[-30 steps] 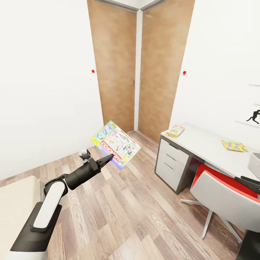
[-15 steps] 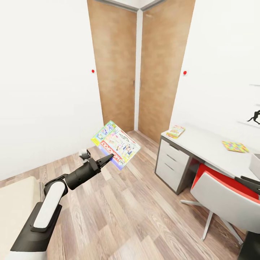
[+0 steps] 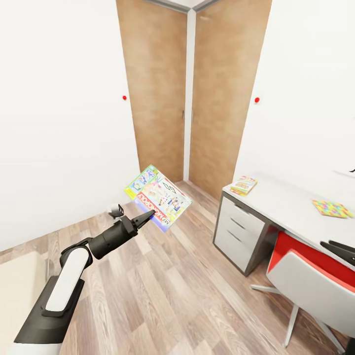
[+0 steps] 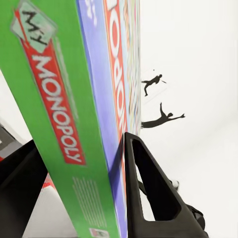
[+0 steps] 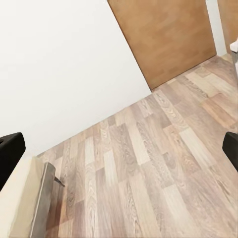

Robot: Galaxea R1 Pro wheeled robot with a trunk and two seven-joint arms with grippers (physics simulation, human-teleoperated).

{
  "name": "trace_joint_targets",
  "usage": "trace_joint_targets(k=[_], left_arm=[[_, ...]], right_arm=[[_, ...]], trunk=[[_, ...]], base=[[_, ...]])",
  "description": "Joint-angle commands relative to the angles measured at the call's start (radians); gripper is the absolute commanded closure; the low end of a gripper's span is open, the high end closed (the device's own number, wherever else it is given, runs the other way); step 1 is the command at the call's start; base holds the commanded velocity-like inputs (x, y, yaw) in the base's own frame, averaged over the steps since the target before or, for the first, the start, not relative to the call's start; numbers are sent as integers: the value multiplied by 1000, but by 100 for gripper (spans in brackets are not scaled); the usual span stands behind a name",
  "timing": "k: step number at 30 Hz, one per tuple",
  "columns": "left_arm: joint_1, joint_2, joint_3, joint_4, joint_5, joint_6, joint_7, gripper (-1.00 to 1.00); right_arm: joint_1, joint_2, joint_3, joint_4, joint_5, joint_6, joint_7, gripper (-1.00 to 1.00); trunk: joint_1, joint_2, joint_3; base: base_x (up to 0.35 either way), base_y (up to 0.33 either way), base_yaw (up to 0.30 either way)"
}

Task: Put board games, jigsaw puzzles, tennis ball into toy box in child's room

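left tool (image 3: pixel 148 215) grips monopoly box (image 3: pixel 159 197) above floor (image 3: pixel 167 296).

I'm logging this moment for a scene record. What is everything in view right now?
Monopoly box: 1, white-green, held in the air over the floor.
Skip-Bo box: 1, red-green-yellow, desk's left corner.
Jigsaw puzzle: 1, multicolour, desk top farther right.
Desk: 1, light grey, white drawers, right wall.
Chair: 1, red-grey, at the desk.
Wooden doors: 2, brown, far corner.
Left gripper: 1, black fingers shut on the Monopoly box.
Right gripper: 1, black fingers open.
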Motion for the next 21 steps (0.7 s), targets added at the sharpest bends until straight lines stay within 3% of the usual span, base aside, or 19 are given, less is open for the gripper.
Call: trace_joint_targets(k=[1,21], left_arm=[[-1,1,0,0,7,6,0,100],[-1,1,0,0,8,5,-2,100]], right_arm=[[-1,0,-1,0,3,10,5,-100],[-1,15,-3,1,3,8,3,-100]], trunk=[[1,-1,-1],[1,-1,-1]], base=[[321,0,0],[331,0,0]])
